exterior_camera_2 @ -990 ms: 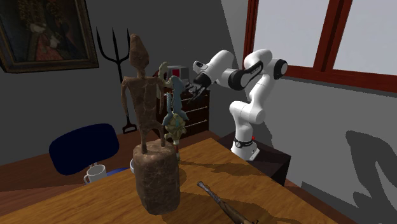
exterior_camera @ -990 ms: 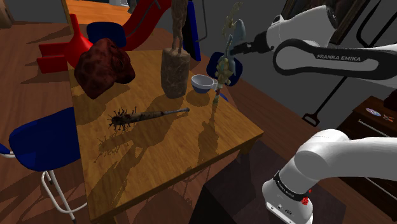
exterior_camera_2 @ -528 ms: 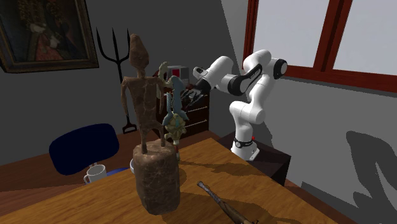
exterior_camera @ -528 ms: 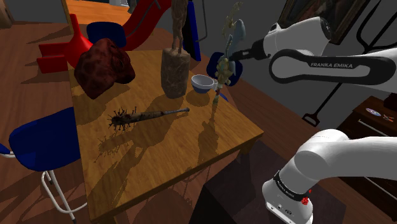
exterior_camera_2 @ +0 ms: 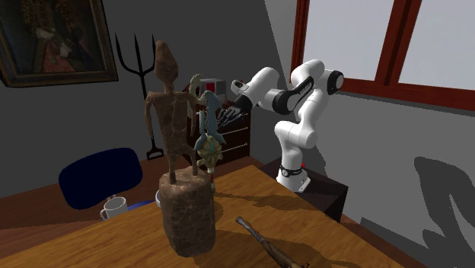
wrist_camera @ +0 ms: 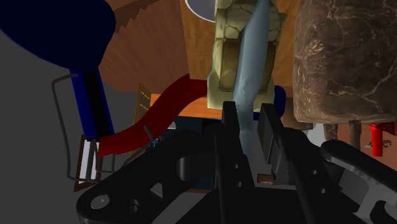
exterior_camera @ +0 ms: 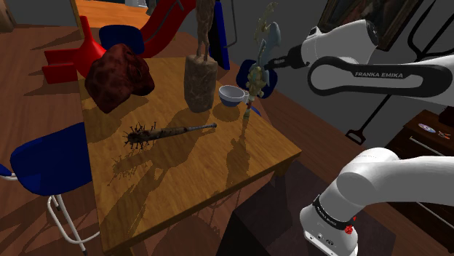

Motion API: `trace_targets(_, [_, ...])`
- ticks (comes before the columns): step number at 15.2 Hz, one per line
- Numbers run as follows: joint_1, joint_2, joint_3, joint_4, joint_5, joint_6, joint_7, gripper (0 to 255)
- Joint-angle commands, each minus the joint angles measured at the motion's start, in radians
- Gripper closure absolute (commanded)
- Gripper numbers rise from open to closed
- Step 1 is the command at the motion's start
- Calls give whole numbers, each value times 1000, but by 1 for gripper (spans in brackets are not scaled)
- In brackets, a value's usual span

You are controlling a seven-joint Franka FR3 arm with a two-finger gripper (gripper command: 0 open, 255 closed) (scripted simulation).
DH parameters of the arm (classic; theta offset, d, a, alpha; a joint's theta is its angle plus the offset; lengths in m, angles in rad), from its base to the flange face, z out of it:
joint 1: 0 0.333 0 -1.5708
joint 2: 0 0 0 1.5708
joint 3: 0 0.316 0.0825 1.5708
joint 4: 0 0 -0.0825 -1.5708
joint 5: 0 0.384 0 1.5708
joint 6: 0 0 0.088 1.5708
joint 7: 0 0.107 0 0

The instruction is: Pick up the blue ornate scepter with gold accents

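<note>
The grab is the step in hand. The scepter [exterior_camera: 255, 76] stands upright on the far right part of the surface [exterior_camera: 182, 182], in the upper middle of the shoulder view, just beside a small bowl [exterior_camera: 231, 93] and near a tall brown statue [exterior_camera: 200, 73]. The tool [exterior_camera: 268, 64] has come in from the side, high up on the scepter, under its blue-grey head. In the wrist view the tool [wrist_camera: 247, 113] is almost closed, with the blue-grey stem of the scepter [wrist_camera: 251, 57] squeezed between its two fingers, so it looks like it has hold of it. I think the next move is a slow lift straight up, so the long thing does not swing and hit the statue or the bowl. It is hard to see how tight the hold is, since the stem hides the inner sides of the fingers. In the second exterior view the statue [exterior_camera_2: 176, 152] stands in front of part of the scepter [exterior_camera_2: 208, 148]. Its thin foot is dim against the surface.
</note>
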Motion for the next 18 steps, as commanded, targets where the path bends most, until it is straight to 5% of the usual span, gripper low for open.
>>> trace_targets(1, [0,2,1,1,0,0,1,255])
trace_targets(18, [-7,-9,2,199,-5,-209,5,255])
